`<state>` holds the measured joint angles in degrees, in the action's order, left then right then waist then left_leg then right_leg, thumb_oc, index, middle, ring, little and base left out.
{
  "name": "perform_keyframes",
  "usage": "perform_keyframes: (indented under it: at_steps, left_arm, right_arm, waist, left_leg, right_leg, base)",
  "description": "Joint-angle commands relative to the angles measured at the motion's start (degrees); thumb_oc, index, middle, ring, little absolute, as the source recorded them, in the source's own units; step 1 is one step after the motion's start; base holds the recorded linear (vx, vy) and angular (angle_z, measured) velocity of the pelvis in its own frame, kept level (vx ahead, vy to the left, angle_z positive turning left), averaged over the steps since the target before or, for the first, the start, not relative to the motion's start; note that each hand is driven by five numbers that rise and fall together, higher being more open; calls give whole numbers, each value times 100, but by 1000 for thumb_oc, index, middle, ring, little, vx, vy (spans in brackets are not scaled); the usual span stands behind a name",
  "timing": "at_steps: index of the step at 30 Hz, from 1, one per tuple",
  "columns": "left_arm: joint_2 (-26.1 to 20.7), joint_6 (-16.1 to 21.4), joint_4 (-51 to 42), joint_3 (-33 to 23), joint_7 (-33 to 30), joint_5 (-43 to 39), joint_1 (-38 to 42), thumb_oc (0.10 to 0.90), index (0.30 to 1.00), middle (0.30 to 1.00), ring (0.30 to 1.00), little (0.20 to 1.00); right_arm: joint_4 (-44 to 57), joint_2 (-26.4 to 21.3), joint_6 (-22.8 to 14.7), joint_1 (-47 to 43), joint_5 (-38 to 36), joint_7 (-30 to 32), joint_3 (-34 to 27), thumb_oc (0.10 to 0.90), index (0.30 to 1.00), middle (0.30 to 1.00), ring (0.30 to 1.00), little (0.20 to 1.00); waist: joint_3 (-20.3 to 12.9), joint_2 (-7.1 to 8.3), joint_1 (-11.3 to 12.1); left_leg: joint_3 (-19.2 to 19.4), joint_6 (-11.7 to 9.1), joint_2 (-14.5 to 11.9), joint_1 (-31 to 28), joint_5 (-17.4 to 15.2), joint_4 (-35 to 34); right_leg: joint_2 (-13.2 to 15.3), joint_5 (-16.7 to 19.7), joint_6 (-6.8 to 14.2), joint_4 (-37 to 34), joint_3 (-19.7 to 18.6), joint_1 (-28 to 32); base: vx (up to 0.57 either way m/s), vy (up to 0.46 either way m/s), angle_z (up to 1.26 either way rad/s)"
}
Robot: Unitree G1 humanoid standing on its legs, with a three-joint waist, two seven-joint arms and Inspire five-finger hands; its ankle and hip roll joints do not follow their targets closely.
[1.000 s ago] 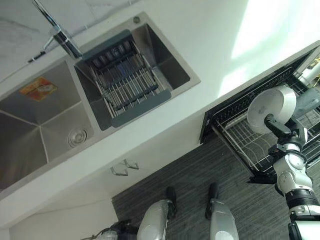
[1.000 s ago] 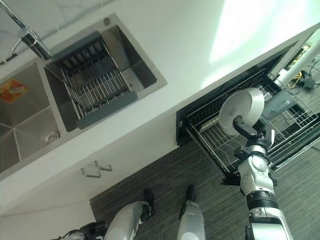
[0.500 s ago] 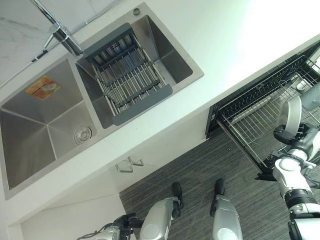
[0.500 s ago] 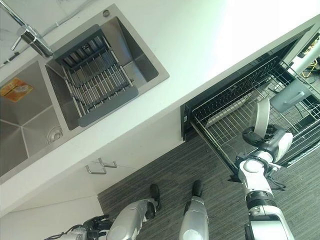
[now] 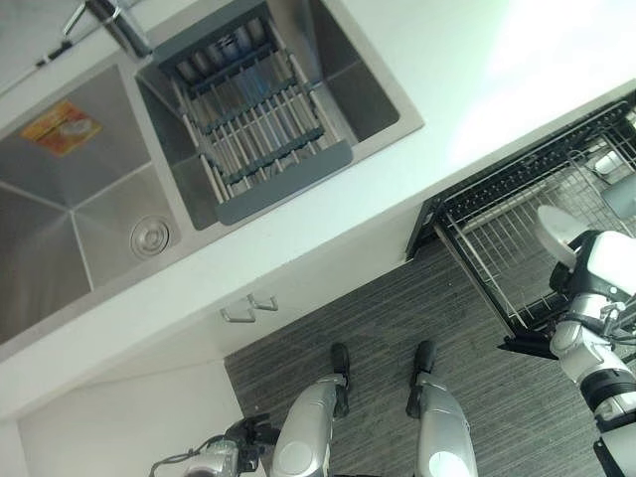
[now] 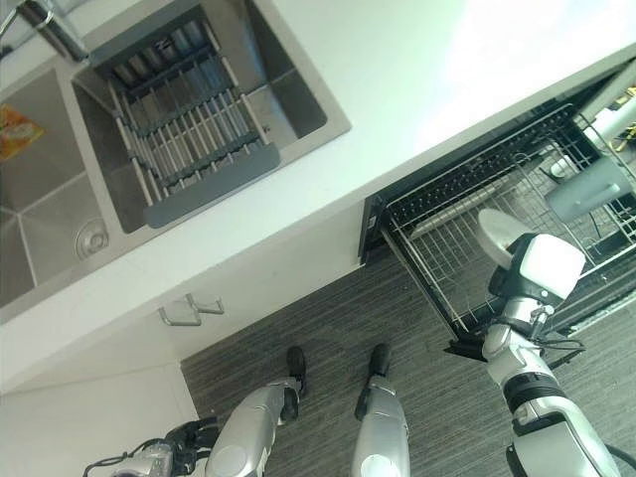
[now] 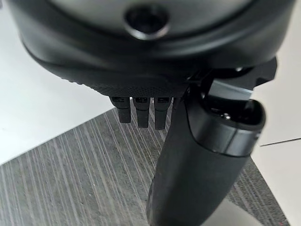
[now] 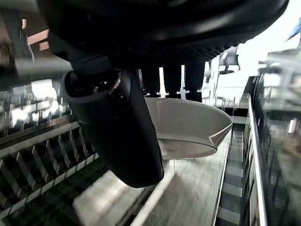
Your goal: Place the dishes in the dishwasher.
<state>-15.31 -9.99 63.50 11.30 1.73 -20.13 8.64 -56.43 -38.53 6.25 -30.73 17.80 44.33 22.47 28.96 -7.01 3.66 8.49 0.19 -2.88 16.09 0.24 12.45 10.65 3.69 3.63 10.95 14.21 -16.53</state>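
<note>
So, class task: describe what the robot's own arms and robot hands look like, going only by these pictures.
The right arm is silver-grey with rounded segments, dark bands at the joints and a pale, boxy wrist block. The right robot hand is dark, with a thick rounded thumb and a row of blocky fingers. The left robot hand is likewise dark, with a textured palm edge, a smooth cylindrical thumb and short squared fingers.

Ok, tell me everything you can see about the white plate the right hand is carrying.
The white plate is round, plain and glossy, ceramic by the look of it, with a shallow raised rim. The right hand pinches it, thumb on one face and fingers on the other. It is held tilted over the pulled-out wire rack of the dishwasher, below the white counter. Whether its edge already touches the rack wires cannot be told.
</note>
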Motion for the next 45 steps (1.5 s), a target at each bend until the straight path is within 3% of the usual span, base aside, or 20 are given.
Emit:
perform_keyframes:
  at_steps: [1,7,13,14,21,24,27,30,34,37,38,40,45]
  left_arm:
    - [-543,-98,117,266,-172,-113,-256,800,900,900,900,900]
    - [-470,-198,59,374,-298,-355,-124,800,900,900,900,900]
    - [-471,-240,-21,403,-288,-494,-85,800,900,900,900,900]
    - [-459,-233,-50,415,-282,-525,-104,800,900,900,900,900]
    - [-377,-274,-175,452,-237,-561,-171,800,900,900,900,900]
    - [-375,-303,-228,461,-229,-551,-177,800,900,900,900,900]
    - [-411,-348,-223,441,-229,-559,-148,800,900,900,900,900]
    - [-416,-483,-221,403,-224,-542,-150,800,900,900,900,900]
    - [-311,-420,62,192,-362,-313,-178,800,900,900,900,900]
    - [-229,-439,142,172,-588,-301,-155,800,900,900,900,900]
    - [-211,-492,155,171,-655,-333,-143,800,900,900,900,900]
    - [-172,-665,156,116,-820,-357,-136,800,900,900,900,900]
    - [-216,-904,101,79,-997,-317,-174,800,900,900,900,900]
  right_arm:
    - [162,-275,-46,-523,-60,356,217,400,300,300,300,300]
    - [126,-31,35,-813,-205,546,418,400,300,300,300,300]
    - [62,-182,-92,-1256,-427,749,370,400,300,300,300,300]
    - [78,-221,-132,-1303,-661,702,342,800,900,900,900,900]
    - [-71,-40,-580,-1366,-1703,24,67,800,900,900,900,900]
    - [-79,52,-505,-1324,-2258,-358,-33,800,900,900,900,900]
    - [-323,257,-301,-1127,-3074,-1359,-273,800,900,900,900,900]
    - [-547,349,-166,-1030,-3140,-1768,-437,800,900,900,900,900]
    - [-741,720,-543,-876,-4414,-2492,-663,800,900,900,900,900]
    - [-577,955,-863,-550,-4945,-2774,-800,800,900,900,900,900]
    - [-500,1025,-942,-434,-4956,-2887,-838,800,900,900,900,900]
    - [-141,1180,-759,-93,-4830,-3011,-855,800,900,900,900,900]
    - [331,1196,-550,391,-4513,-3405,-770,800,900,900,900,900]
  waist:
    - [-285,65,95]
    - [-205,-53,151]
    - [-131,-265,209]
    - [-117,-317,216]
    - [-77,-489,233]
    - [-75,-498,223]
    - [-99,-426,207]
    - [-123,-410,199]
    - [-313,-39,289]
    - [-463,199,283]
    - [-508,257,273]
    - [-620,398,225]
    - [-709,527,182]
  left_leg:
    - [-414,-193,35,187,-944,473]
    - [-489,-171,96,379,-866,473]
    - [-585,-159,148,639,-761,473]
    - [-601,-165,162,683,-738,473]
    - [-615,-188,176,785,-681,473]
    - [-593,-202,152,776,-699,473]
    - [-530,-238,127,676,-833,473]
    - [-469,-223,31,642,-744,473]
    - [-387,-267,-95,428,-870,473]
    - [-314,-277,-192,280,-923,473]
    - [-302,-278,-213,226,-934,473]
    - [-257,-277,-269,29,-965,473]
    - [-279,-261,-331,-223,-962,473]
  right_leg:
    - [60,-1236,264,623,-151,191]
    - [63,-1184,253,623,-133,22]
    - [14,-1150,227,623,-87,-188]
    - [12,-1145,222,623,-70,-224]
    - [-13,-1142,167,623,-29,-303]
    - [-10,-1159,165,623,-18,-291]
    - [13,-1294,207,623,-49,-205]
    - [10,-1156,165,623,52,-179]
    - [-11,-1201,201,623,66,54]
    - [-29,-1216,222,623,59,201]
    - [-43,-1221,220,623,56,259]
    - [-85,-1249,209,623,51,475]
    - [-158,-1293,182,623,84,797]
  base:
    - [-29,-49,8]
    - [-12,-17,5]
    - [-23,18,4]
    - [-13,40,6]
    - [-15,51,4]
    - [1,11,1]
    - [76,-12,4]
    - [-53,-19,8]
    - [53,-121,7]
    - [68,-110,-6]
    - [142,-143,-7]
    - [145,-94,-5]
    - [91,-68,-3]
